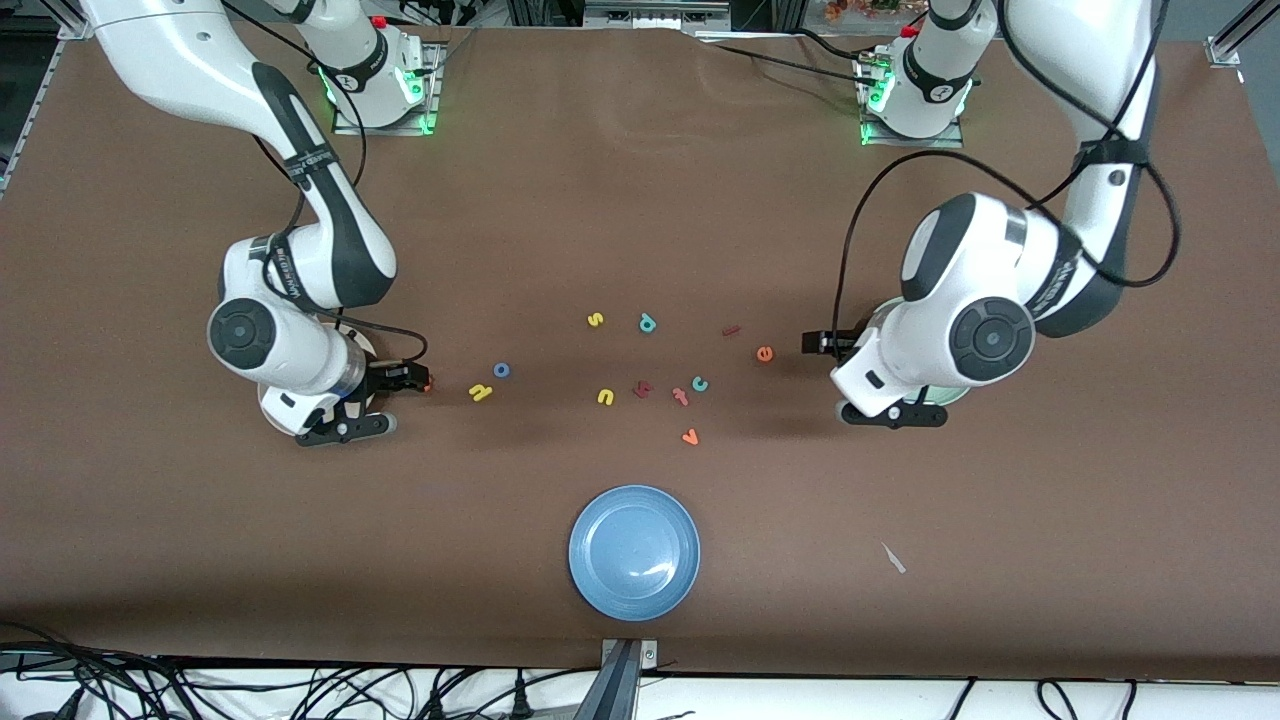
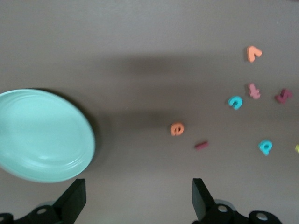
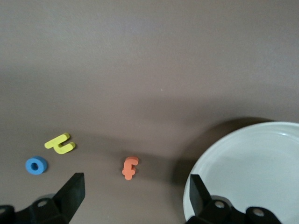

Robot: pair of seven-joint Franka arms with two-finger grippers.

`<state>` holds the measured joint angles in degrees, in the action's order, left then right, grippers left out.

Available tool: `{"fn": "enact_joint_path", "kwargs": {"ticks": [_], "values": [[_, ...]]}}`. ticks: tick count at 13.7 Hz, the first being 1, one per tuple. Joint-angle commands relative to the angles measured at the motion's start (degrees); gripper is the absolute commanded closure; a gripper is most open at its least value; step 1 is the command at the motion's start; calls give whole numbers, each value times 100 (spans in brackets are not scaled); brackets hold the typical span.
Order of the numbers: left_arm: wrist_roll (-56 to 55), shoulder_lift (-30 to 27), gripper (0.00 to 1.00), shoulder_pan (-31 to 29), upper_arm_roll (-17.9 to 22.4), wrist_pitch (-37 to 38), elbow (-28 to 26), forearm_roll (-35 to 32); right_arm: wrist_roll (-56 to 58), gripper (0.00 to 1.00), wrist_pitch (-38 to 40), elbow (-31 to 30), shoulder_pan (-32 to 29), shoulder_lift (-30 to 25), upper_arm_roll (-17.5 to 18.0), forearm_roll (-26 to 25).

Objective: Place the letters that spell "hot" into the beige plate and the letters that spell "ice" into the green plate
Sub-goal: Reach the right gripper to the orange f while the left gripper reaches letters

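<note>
Nothing looks sorted yet. The h, o and t lie on the table near the beige plate, where the right gripper hovers. The i, c and e lie near the green plate, by the left gripper. Both plates seem empty, though each shows only partly. Both jaws stand wide, holding nothing, so all six letters remain.

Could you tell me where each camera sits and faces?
Front: high across the table, facing the robots; sees the blue plate.
Left wrist: looks down on the green plate; open left gripper shows.
Right wrist: looks down on the beige plate; open right gripper shows.
Shared: front and left wrist both show the orange e.
</note>
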<state>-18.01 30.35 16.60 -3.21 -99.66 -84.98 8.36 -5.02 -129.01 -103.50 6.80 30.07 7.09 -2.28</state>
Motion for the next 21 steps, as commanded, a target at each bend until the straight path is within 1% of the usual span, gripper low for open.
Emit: {"fn": "enact_joint_path", "kwargs": {"ticks": [1, 2, 3, 4, 6, 7, 8, 10, 12, 13, 15, 17, 18, 21], "values": [[-473, -29, 0, 308, 58, -902, -649, 166, -481, 1, -212, -380, -47, -186, 249, -369], [-606, 67, 0, 431, 58, -1167, -799, 166, -648, 1, -386, -512, -56, -177, 249, -553], [-781, 207, 0, 528, 58, -1317, -861, 166, -806, 1, -623, -678, -47, -185, 266, -633], [-992, 365, 0, 616, 58, -1380, -862, 166, -886, 1, -782, -784, -56, -177, 345, -651], [-1204, 603, 0, 765, 58, -1476, -871, 166, -931, 1, -949, -925, -56, -142, 372, -660], [-1274, 647, 0, 783, 58, -1729, -949, 166, -931, 1, -1081, -1013, -64, -133, 372, -660], [-1318, 648, 0, 783, 49, -2097, -1150, 166, -939, 1, -1178, -1084, -65, -133, 372, -660], [-1319, 648, 7, 888, 49, -2574, -1493, 158, -983, 1, -1214, -1111, -73, -98, 372, -660], [-1310, 700, 9, 915, 49, -2760, -1635, 149, -983, 1, -1223, -1111, -91, -80, 372, -660], [-1310, 718, 12, 915, 49, -2769, -1688, 149, -983, 1, -1249, -1111, -91, -45, 372, -660], [-1336, 718, 21, 924, 49, -2769, -1706, 175, -983, 9, -1302, -1111, -108, -19, 372, -660], [-1477, 718, 34, 933, 49, -2769, -1688, 175, -966, 10, -1337, -1111, -126, 25, 363, -660], [-1486, 718, 38, 950, 49, -2769, -1671, 175, -957, 12, -1433, -1111, -126, 43, 363, -669], [-1495, 736, 39, 968, 49, -2778, -1662, 175, -939, 13, -1539, -1146, -126, 87, 355, -669]]}}
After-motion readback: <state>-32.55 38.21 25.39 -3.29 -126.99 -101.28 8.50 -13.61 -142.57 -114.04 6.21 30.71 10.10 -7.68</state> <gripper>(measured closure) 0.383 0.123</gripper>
